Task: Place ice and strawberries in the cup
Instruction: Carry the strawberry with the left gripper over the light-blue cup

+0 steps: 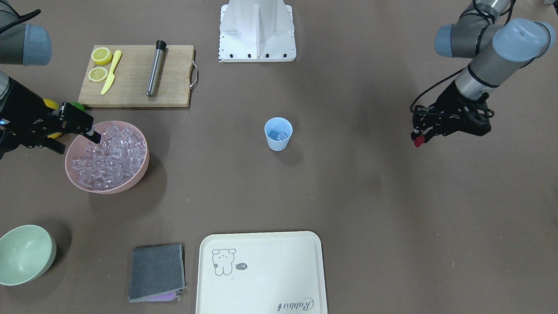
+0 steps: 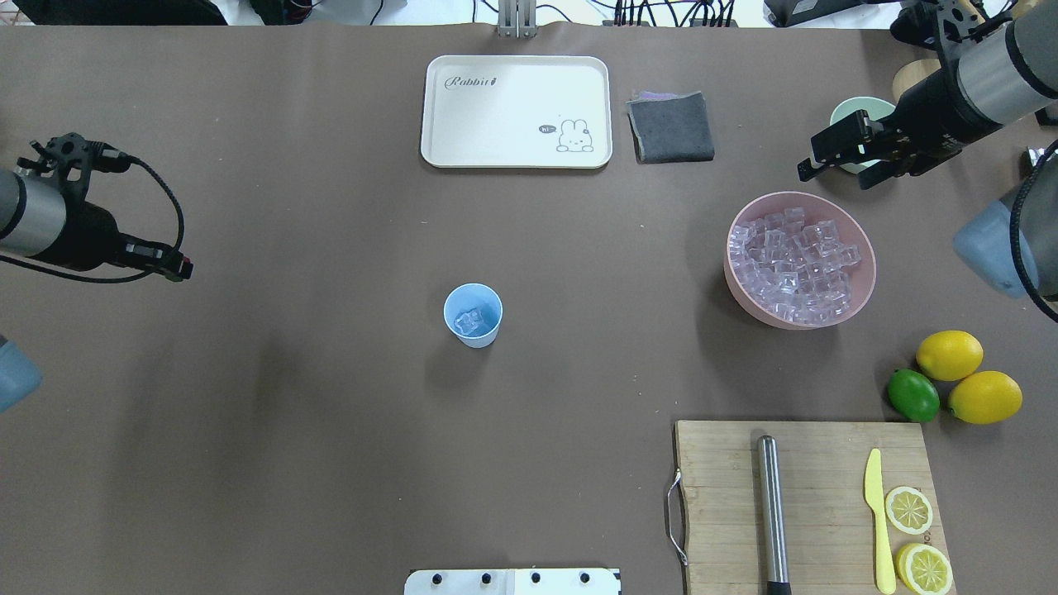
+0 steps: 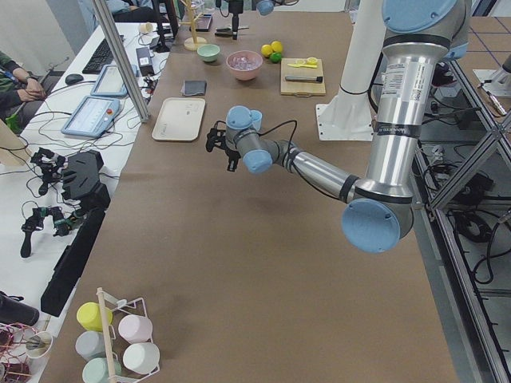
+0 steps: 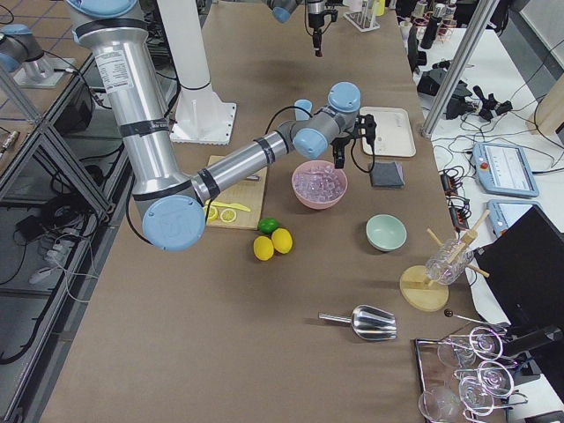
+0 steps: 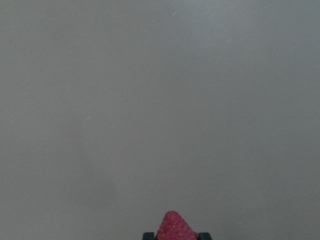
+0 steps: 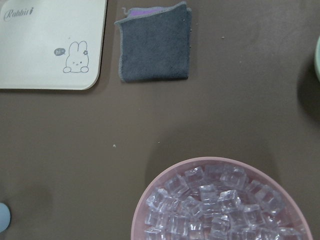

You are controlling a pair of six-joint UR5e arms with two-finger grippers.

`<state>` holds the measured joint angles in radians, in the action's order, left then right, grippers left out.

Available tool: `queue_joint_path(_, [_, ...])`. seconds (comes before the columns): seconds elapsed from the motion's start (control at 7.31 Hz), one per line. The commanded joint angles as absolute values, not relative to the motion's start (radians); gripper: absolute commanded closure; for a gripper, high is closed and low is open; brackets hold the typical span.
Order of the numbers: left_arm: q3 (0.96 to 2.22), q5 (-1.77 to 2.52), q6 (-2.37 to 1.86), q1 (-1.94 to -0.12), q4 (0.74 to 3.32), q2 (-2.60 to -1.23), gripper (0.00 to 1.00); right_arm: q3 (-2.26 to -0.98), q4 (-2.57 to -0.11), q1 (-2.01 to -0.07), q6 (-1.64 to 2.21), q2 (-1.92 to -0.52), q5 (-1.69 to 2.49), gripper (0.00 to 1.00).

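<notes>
The light blue cup (image 1: 278,133) stands upright mid-table with a few ice cubes in it; it also shows in the overhead view (image 2: 473,314). More ice (image 2: 795,264) fills the pink bowl (image 1: 138,171). My left gripper (image 1: 419,140) is shut on the small red strawberry (image 5: 176,230) and holds it above bare table, well off to the cup's side. My right gripper (image 2: 831,176) is open and empty, hovering at the pink bowl's outer rim (image 6: 150,192), above the ice (image 6: 220,207).
A wooden cutting board (image 2: 818,463) holds a metal rod (image 2: 773,512), a yellow knife (image 2: 878,516) and two lemon halves. Two lemons and a lime (image 2: 912,394) lie beside it. A cream tray (image 2: 463,107), a grey cloth (image 2: 670,126) and a pale green bowl (image 1: 24,254) lie on the operators' side.
</notes>
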<state>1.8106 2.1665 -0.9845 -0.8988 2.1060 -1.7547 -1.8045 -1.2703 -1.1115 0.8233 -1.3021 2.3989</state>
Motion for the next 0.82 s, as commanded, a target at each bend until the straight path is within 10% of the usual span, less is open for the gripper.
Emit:
queue_joint_path(0.0, [1.816,2.142,-1.209,-0.812,2.095,-1.88,1.0,-1.786,-1.278,-1.137,0.809,-1.304,2.341,0.01])
queue_joint_path(0.68, [1.907,1.939,-1.42,-0.585,1.895,-2.058,1.0,-1.744,-1.281,-1.204,0.617,-1.351,2.339,0.01])
